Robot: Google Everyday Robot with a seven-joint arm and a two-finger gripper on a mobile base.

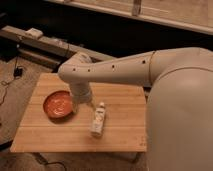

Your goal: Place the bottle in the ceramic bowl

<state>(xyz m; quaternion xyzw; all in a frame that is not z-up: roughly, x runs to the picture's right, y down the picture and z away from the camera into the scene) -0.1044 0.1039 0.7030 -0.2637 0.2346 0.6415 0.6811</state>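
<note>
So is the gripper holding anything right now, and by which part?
Nothing visibly held. The gripper sits well above the table between the bowl and the bottle; the bottle rests on the table beside it, with no grasp showing.
</note>
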